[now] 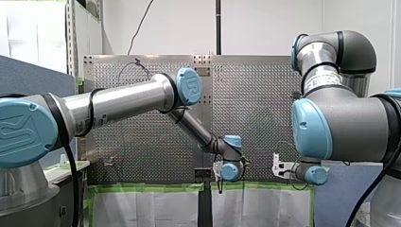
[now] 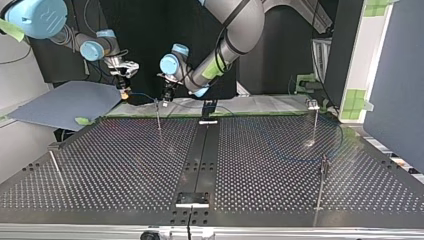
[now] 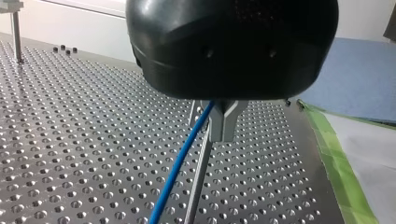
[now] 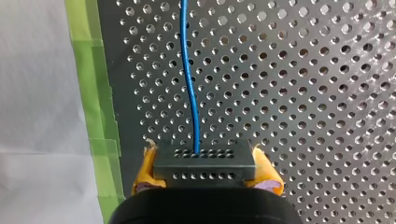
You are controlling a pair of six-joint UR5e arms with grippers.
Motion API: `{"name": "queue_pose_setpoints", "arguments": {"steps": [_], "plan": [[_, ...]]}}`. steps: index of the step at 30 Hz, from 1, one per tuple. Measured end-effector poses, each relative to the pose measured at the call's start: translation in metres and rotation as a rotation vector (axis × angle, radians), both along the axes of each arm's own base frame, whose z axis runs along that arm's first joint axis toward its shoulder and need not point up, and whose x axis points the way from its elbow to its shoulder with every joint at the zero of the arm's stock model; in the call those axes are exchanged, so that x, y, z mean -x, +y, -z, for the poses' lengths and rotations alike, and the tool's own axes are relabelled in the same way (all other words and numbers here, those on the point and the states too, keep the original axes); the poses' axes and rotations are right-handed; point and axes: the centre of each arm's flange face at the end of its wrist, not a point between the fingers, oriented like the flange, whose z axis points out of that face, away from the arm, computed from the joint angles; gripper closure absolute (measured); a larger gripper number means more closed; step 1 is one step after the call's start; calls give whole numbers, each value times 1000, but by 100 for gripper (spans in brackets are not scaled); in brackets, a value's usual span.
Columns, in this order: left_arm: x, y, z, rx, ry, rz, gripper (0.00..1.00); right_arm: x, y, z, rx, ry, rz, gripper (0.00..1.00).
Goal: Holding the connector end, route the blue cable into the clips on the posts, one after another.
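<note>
Connector (image 4: 205, 164) clamped in right hand (image 4: 206, 171) by taped table (image 4: 303, 93) edge; left hand (image 3: 220, 122) pinches blue cable (image 3: 180, 168) beside post (image 3: 198, 186); bare table ahead.

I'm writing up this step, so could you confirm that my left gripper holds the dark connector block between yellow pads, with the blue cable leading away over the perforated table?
Not quite: my right gripper, not my left, holds the connector block between yellow pads, as the right wrist view shows. The rest stands: the blue cable leads away over the perforated table.
</note>
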Motion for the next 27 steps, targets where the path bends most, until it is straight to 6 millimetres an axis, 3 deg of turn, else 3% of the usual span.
{"name": "queue_pose_setpoints", "arguments": {"steps": [5,13,27], "plan": [[2,-3,-2,22,3,-4,100,5,-5,3,-2,-11,5,100],[0,-3,-1,39,-3,-21,100,9,-7,25,-30,2,-8,100],[-3,0,7,49,8,-1,100,3,-14,24,-11,49,-35,100]]}}
